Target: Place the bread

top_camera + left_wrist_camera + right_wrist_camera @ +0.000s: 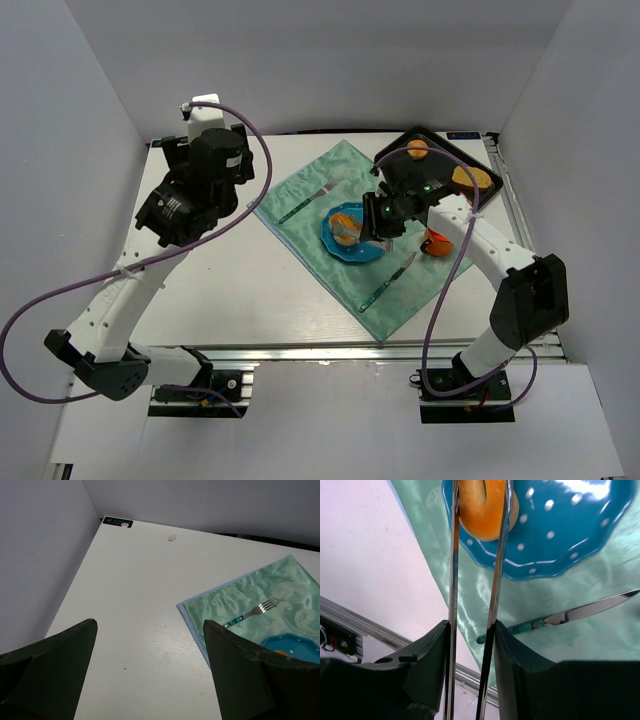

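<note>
Bread: the ring-shaped bread [487,510] is pinched between the two long blades of the tongs [453,580]. It is over the blue plate [560,530], toward the plate's left side.
Right pincer [470,630]: clenched on the handles of the tongs, not on the food. My guess is that the thin blades suit a small ring better than the thick fingers would.
Left pincer [150,625]: released, its fingers wide apart with nothing between them. It hangs over the bare desk [230,290] at the far left, well apart from the plate. It looks parked out of the other arm's way.
Setting: the plate lies in the middle of a green cloth [310,255]. A fork [310,200] is on its far-left side and a knife [390,280] on its near-right. The layout is like a place at dinner, so the plate reads as where the bread belongs.
Contact: I cannot tell whether the bread already rests on the plate or hangs just above it.
Cut off: the top edge of the right wrist view crops the bread's upper part and the tips of the tongs. The left wrist view catches only a sliver of the plate.
Covered: from above, the right arm hides the middle of the tongs and part of the plate.
Unclear: an orange piece [438,243] sits on the cloth just right of that arm, half hidden, and I cannot tell what kind it is. The black tray [450,160] at the far right holds two baked pieces too small to name.
</note>
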`<control>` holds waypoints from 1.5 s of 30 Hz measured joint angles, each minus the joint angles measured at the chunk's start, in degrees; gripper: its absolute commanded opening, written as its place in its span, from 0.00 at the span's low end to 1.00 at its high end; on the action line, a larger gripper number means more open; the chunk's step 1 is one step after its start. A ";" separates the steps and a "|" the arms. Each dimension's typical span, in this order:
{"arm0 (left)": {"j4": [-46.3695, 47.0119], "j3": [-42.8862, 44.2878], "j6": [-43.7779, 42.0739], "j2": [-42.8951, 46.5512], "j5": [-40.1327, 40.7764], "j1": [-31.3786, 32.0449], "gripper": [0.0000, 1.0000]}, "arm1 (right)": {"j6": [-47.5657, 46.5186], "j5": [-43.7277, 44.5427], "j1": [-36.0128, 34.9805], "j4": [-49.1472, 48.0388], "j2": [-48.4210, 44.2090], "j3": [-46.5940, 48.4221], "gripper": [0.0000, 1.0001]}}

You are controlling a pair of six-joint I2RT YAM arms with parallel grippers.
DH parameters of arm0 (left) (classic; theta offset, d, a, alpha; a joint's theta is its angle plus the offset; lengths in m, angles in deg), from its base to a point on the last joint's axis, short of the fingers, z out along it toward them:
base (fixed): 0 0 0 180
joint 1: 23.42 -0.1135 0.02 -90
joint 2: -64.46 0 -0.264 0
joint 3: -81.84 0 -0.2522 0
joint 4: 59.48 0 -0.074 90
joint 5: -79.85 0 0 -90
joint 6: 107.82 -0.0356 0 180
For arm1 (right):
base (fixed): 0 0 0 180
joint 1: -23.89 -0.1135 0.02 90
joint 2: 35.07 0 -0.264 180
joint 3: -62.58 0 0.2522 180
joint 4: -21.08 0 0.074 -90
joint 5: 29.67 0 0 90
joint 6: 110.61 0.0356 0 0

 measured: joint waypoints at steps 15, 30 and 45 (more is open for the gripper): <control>-0.72 -0.72 1.27 2.73 -0.94 0.00 0.98 | 3.17 5.55 -6.01 -2.16 1.16 -2.49 0.63; -0.98 -1.60 1.49 3.26 -1.92 0.00 0.98 | 4.87 8.50 -6.34 2.21 -1.62 2.10 0.66; -0.59 -1.62 0.98 2.47 -2.27 0.00 0.98 | 7.04 14.84 8.31 2.51 3.65 21.66 0.65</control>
